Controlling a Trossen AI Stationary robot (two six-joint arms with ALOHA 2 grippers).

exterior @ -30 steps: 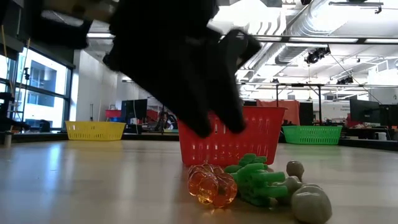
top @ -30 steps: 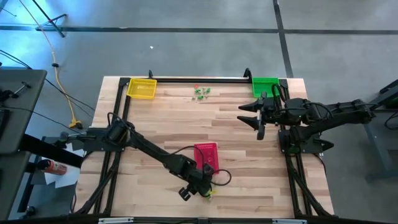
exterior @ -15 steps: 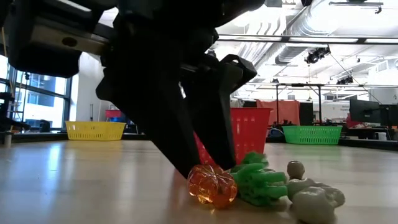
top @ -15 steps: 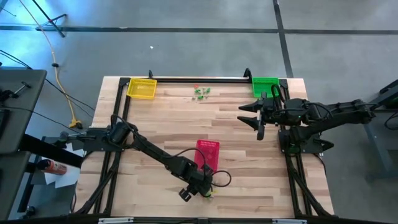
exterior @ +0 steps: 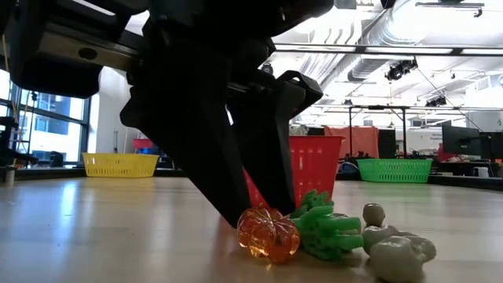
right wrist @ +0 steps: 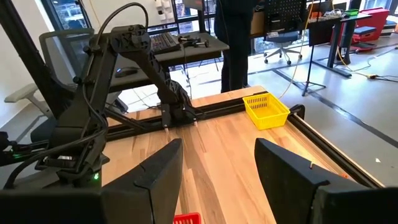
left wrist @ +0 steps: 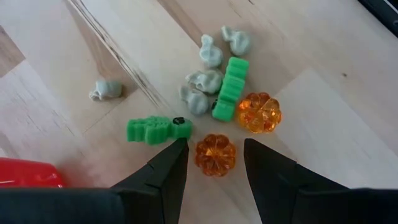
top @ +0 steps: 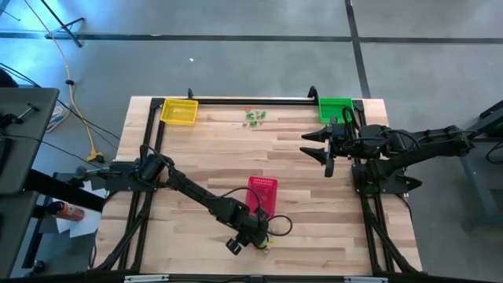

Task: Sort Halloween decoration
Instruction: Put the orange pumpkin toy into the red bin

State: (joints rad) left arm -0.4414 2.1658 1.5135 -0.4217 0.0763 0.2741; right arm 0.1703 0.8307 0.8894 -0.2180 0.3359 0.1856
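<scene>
Barely underway: left gripper (left wrist: 212, 155) straddles an orange pumpkin (left wrist: 215, 154) with fingers spread, unclenched, the trinket pile (left wrist: 214, 93) unsorted just beside the red basket (top: 261, 194), while right gripper (top: 328, 145) waits open beside the green basket (top: 335, 108).

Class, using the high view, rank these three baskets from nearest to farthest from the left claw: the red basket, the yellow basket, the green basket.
1. Red basket: right beside the left claw, at the table's near middle.
2. Yellow basket: far left corner.
3. Green basket: far right corner, only a little farther than the yellow one.
</scene>
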